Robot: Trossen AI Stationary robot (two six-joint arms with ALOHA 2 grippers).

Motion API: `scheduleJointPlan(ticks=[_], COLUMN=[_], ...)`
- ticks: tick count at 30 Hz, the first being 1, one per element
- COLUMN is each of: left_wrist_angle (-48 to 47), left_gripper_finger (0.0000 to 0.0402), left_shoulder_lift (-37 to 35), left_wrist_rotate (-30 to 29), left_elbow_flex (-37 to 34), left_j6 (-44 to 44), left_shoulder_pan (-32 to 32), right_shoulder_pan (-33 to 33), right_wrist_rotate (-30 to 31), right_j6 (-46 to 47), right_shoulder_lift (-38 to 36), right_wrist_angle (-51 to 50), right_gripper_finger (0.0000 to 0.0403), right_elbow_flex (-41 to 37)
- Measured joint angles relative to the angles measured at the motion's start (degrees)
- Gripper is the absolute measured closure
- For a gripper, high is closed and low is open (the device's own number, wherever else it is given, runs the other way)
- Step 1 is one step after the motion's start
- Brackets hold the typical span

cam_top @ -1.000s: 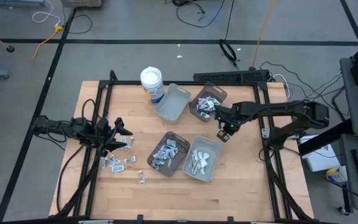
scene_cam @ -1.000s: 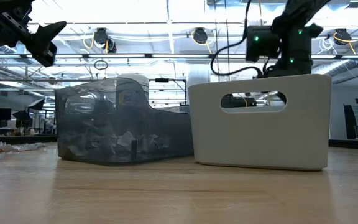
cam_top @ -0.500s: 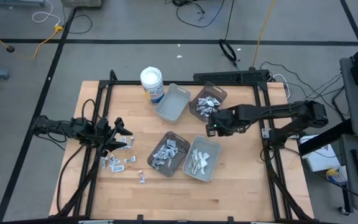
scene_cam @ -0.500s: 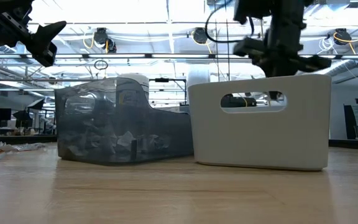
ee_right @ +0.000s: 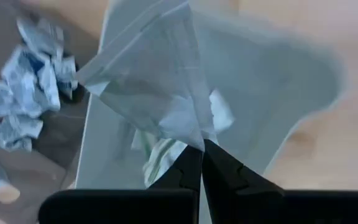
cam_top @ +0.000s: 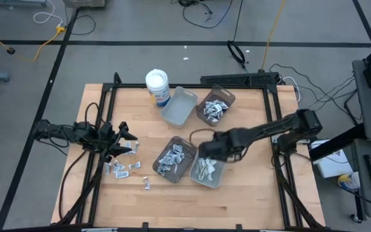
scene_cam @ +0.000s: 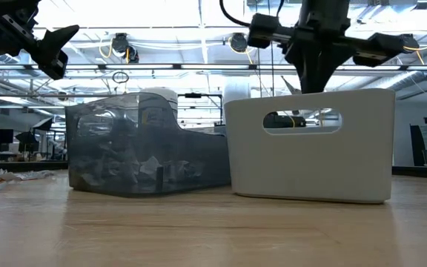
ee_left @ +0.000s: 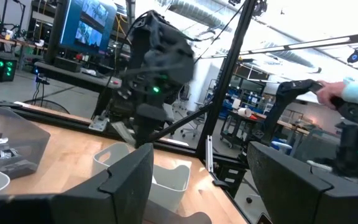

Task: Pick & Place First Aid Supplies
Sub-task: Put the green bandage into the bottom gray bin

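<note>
1. In the high view the right end effector [cam_top: 206, 149] sits at centre-right of the frame, directly above the light grey tray [cam_top: 219, 174] on the wooden counter [cam_top: 250, 193].
2. The right wrist view shows its two dark fingers [ee_right: 213, 165] pressed together, pinching a flat translucent packet [ee_right: 151, 81] by its corner; the packet hangs over the light grey tray's interior [ee_right: 266, 87].
3. A few pale supplies [ee_right: 157, 155] lie in that tray beneath the packet.
4. Just left of it in the high view stands a dark tray [cam_top: 187, 143] holding a heap of whitish-blue packets [cam_top: 171, 159]; the same heap appears at the left edge of the right wrist view [ee_right: 27, 93].
5. A second dark tray [cam_top: 227, 96], also with packets [cam_top: 212, 108], sits in the upper centre of the frame, beside a grey tray [cam_top: 179, 106] and a white round tub with a blue label [cam_top: 158, 85].
6. The left end effector [cam_top: 122, 138] is at the left-middle of the high view, its fingers spread apart and holding nothing, near loose packets [cam_top: 124, 166] scattered on the counter.
7. In the low view the light tray [scene_cam: 310, 144] with its handle slot fills the right-centre, the dark tray [scene_cam: 143, 144] is to its left, and the right arm [scene_cam: 317, 37] hangs above the light tray.
</note>
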Motion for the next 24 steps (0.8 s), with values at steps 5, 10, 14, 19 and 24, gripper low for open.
scheduleJointPlan(ticks=[5,10,14,19,24], left_wrist_angle=[0.02,0.02,0.01,0.02,0.02], left_gripper_finger=[0.0135,0.0135,0.0135,0.0135,0.0135], left_shoulder_lift=[0.00,0.00,0.00,0.00,0.00], left_wrist_rotate=[0.00,0.00,0.00,0.00,0.00], left_elbow_flex=[-0.01,-0.02,-0.02,0.00,0.00], left_j6=[0.00,0.00,0.00,0.00,0.00], left_shoulder_pan=[0.00,0.00,0.00,-0.02,-0.01], right_shoulder_pan=[4.35,6.47,6.54,6.43,5.98], right_wrist_rotate=[-1.62,-1.52,0.27,0.16,0.14], right_j6=[6.09,7.78,6.30,1.65,-5.77], right_shoulder_lift=[4.89,8.13,8.06,7.85,6.90], right_wrist_angle=[8.11,13.75,13.12,12.26,11.64], right_gripper_finger=[0.0403,0.0403,0.0387,0.0322,0.0233], right_elbow_flex=[0.20,0.20,0.20,0.20,0.10])
